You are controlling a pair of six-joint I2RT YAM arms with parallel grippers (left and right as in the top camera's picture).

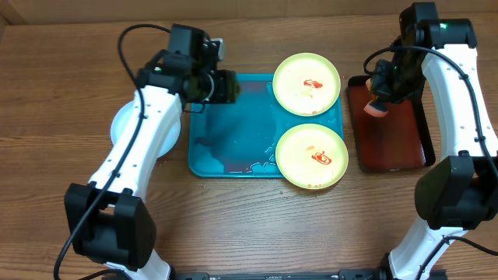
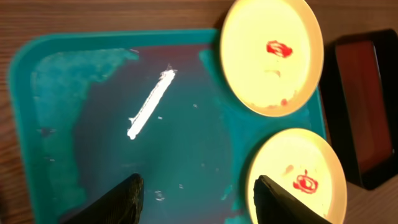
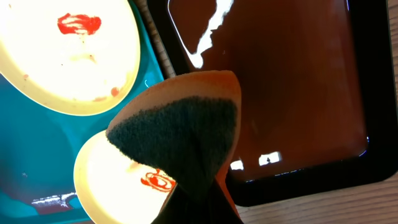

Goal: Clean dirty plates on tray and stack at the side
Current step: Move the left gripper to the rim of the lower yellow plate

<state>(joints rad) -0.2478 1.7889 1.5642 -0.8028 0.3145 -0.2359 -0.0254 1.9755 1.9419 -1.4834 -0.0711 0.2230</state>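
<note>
While only the overhead view shows a pale blue-white plate (image 1: 124, 128) lying on the wooden table (image 1: 62, 93) at the far left, outside the tray and partly hidden under the left arm, the left wrist camera looks straight down into the teal tray (image 2: 93, 124). Its floor is wet and patchy, with a white streak of glare across it. The left gripper (image 2: 199, 199) hangs over the tray's left half, its two fingers partly open with nothing between them. Further right, the upper yellow-green plate (image 1: 306, 84) sits on the tray's far right corner and the lower yellow-green plate (image 1: 311, 155) on its near right corner, both overhanging the rim. Each has a red smear at its centre, sharpest in the wrist views. To the right of the tray lies a dark-red tray (image 1: 389, 136) with a black rim. Above its far left part, the right gripper (image 3: 198, 202) pinches a sponge (image 3: 177, 127). Overhead the sponge is only an orange spot, while the right wrist camera shows its dark scouring face and orange edge, hanging clear of both plates.
</note>
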